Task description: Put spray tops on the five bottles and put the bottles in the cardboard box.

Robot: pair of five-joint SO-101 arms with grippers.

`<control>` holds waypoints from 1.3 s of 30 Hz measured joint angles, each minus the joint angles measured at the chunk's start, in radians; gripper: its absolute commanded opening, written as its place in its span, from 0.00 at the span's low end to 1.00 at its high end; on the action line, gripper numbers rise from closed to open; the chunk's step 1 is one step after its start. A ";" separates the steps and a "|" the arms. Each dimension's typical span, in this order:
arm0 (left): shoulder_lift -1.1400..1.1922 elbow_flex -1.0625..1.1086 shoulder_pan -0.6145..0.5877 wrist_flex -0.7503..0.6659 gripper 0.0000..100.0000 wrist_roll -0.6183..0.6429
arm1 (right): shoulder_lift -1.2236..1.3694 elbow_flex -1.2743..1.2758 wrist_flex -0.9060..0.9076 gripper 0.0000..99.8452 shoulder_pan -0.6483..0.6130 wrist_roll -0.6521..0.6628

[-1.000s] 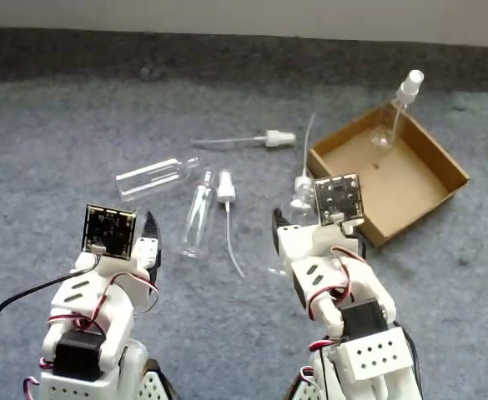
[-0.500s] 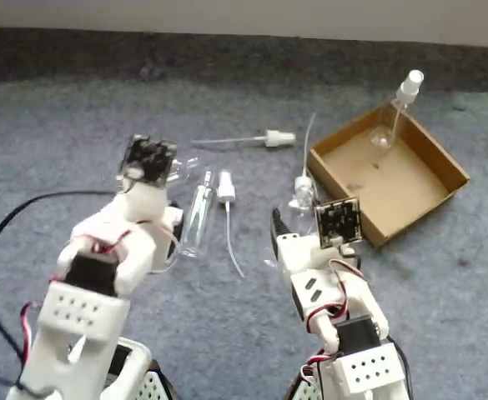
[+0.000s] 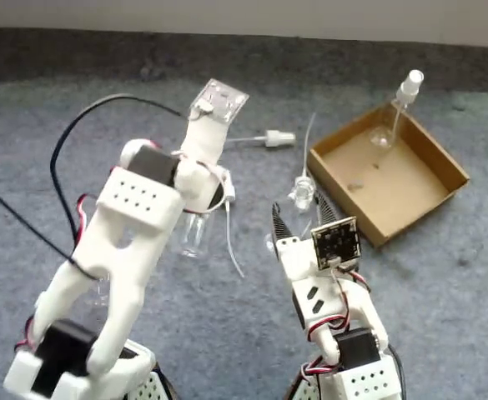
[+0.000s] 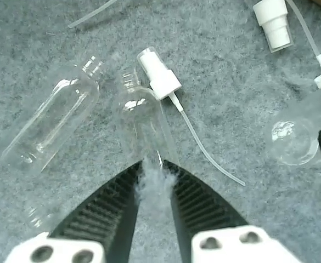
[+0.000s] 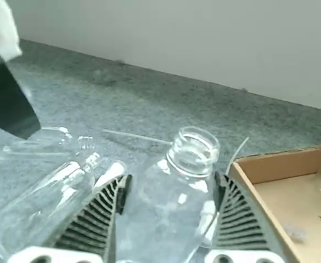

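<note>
Right end effector (image 5: 171, 179) pinches upright bottle (image 5: 168, 208), mid-frame. Left end effector (image 4: 155, 164) hovers shut above lying bottle (image 4: 141, 123); bottle not gripped.

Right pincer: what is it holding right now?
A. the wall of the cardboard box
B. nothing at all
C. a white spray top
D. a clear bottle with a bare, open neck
D: in the right wrist view the right pincer closes on both sides of a clear bottle that has no spray top on its open neck.

Clear bottle (image 4: 144, 126) — white spray top (image 4: 159, 76)
</note>
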 measured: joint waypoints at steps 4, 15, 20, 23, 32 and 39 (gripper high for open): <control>0.150 -0.213 0.000 0.101 0.00 0.000 | -0.002 0.000 0.000 0.10 0.046 0.000; 0.486 -0.698 -0.031 0.250 0.00 -0.005 | -0.002 0.000 -0.064 0.10 0.071 0.000; 0.580 -0.799 -0.077 0.311 0.00 -0.002 | -0.002 0.000 -0.064 0.10 0.071 0.000; 0.640 -0.807 -0.068 0.321 0.00 -0.002 | -0.002 0.000 -0.064 0.10 0.071 0.000; 0.835 -0.807 -0.031 0.298 0.00 0.109 | -0.002 0.000 -0.064 0.10 0.071 0.000; 0.893 -0.807 -0.014 0.138 0.02 0.311 | -0.002 0.000 -0.064 0.10 0.071 0.000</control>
